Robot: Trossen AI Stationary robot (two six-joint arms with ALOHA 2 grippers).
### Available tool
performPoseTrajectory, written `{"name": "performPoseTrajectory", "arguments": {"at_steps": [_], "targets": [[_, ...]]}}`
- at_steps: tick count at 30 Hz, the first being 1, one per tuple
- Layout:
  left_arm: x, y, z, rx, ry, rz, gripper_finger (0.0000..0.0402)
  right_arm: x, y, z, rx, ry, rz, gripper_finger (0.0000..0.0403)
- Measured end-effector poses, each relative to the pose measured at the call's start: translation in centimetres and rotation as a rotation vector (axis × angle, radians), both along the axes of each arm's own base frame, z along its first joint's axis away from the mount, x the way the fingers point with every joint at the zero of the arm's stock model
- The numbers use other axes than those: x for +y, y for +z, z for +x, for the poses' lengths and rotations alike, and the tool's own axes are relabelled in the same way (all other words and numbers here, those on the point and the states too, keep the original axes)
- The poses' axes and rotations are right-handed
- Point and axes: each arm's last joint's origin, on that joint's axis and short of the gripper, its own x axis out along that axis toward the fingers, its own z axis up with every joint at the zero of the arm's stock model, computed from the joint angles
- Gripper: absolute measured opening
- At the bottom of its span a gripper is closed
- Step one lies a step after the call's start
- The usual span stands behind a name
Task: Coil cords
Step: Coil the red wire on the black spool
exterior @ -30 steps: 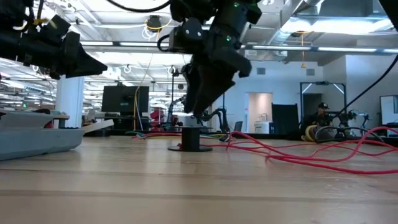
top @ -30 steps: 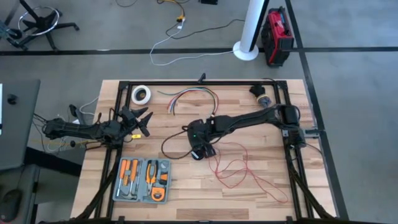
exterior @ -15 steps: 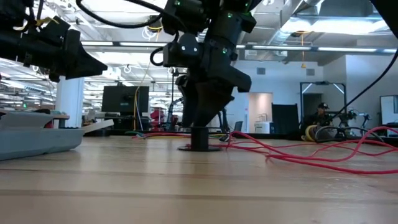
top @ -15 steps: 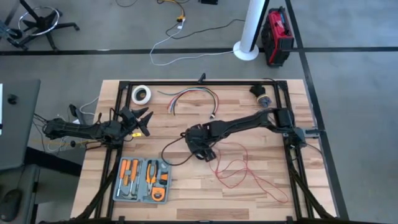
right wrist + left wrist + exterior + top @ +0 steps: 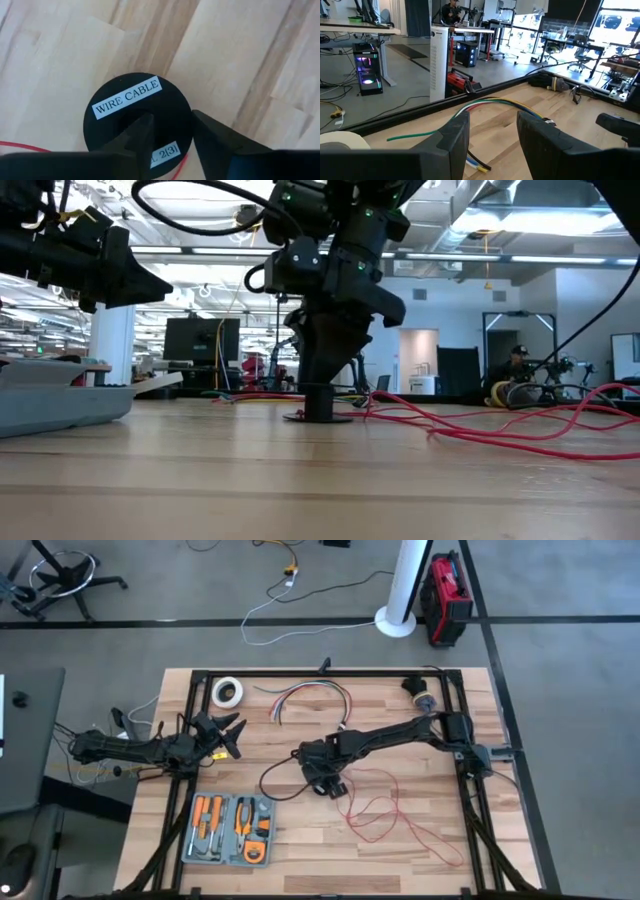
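Near the table's middle, your right gripper (image 5: 327, 783) stands over a black spool (image 5: 138, 116), fingers spread around its hub. Red wire (image 5: 395, 815) sprawls loose beside it. Next, grip the spool. Left gripper (image 5: 228, 737) waits, parted.

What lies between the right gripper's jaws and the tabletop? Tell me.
A black spool labelled WIRE CABLE, directly under the right gripper in the right wrist view; the red wire runs from it.

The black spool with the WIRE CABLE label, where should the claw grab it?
Grab the black spool by its upright middle post, coming straight down from above. It stands on a flat round base on the table, so the post is the only narrow part. The right claw already sits over it, fingers apart.
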Motion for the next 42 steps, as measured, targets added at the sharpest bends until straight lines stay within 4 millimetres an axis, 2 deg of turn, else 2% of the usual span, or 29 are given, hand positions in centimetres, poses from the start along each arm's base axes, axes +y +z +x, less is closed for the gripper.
{"name": "performPoseTrajectory", "arguments": {"at_steps": [4, 13, 19, 26, 30, 34, 42], "targets": [[0.0, 0.0, 0.0, 0.001, 0.0, 0.0, 0.0155, -0.3, 0.0, 0.0, -0.002, -0.009, 0.002, 0.0109], [-0.1, 0.0, 0.1, 0.0, -0.024, -0.004, 0.0155, -1.6, 0.3, 0.0, -0.005, -0.075, 0.018, 0.0104], [-0.1, 0.0, 0.1, -0.002, -0.026, -0.006, 0.0155, -3.3, 2.7, 0.1, -0.109, -0.121, 0.161, 0.0103], [-0.1, 0.0, 0.1, -0.003, -0.071, -0.006, 0.0155, -4.7, 6.5, -0.2, -0.372, -0.128, 0.228, 0.0103], [-0.2, 0.0, 0.2, -0.005, -0.088, -0.008, 0.0155, -5.3, 8.4, -1.9, -0.573, -0.144, 0.245, 0.0103], [-0.3, 0.1, 0.3, -0.027, -0.127, -0.026, 0.0155, -5.7, 9.5, -4.9, -0.79, -0.178, 0.25, 0.0102], [-0.5, 0.3, 0.7, -0.049, -0.21, -0.029, 0.0155, -4.9, 8.9, -11.2, -1.237, -0.262, 0.235, 0.0102]]}}
